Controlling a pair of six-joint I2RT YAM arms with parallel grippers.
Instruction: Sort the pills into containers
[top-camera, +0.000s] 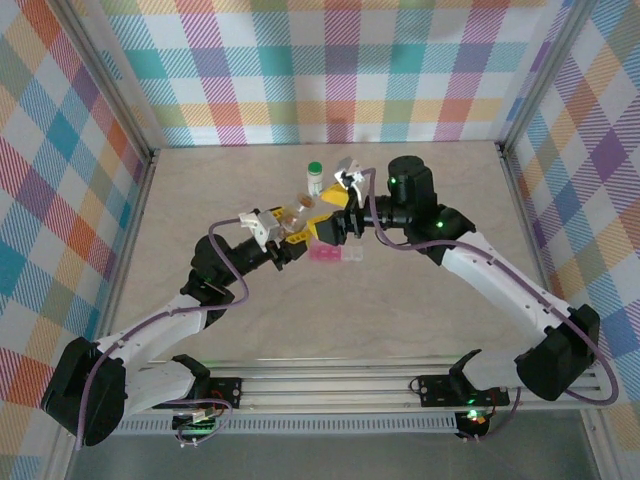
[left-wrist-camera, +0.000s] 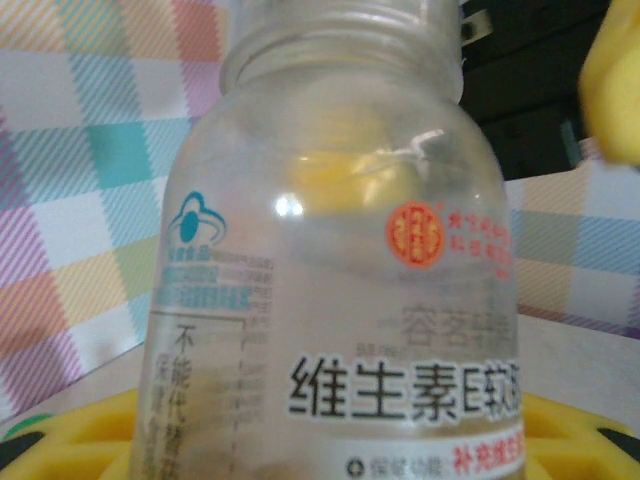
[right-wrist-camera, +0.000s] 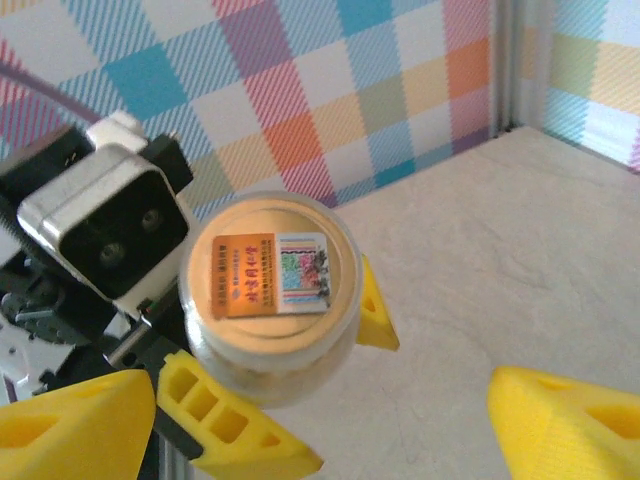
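My left gripper (top-camera: 283, 232) is shut on a clear pill bottle (top-camera: 297, 212), held tilted above the table. In the left wrist view the bottle (left-wrist-camera: 340, 300) shows a Chinese label, with the left gripper (left-wrist-camera: 330, 455) around its lower part. In the right wrist view its round end face with an orange sticker (right-wrist-camera: 270, 275) sits between the left gripper's yellow fingers (right-wrist-camera: 230, 425). My right gripper (right-wrist-camera: 320, 395) is open, just in front of that end, its jaws wide apart. The pink pill-box strip of containers (top-camera: 336, 254) lies flat below both grippers.
A white bottle with a green cap (top-camera: 315, 177) stands behind the grippers. Plaid walls (top-camera: 330, 70) close in the beige table (top-camera: 450, 320) on three sides. A metal rail (top-camera: 340, 385) runs along the near edge.
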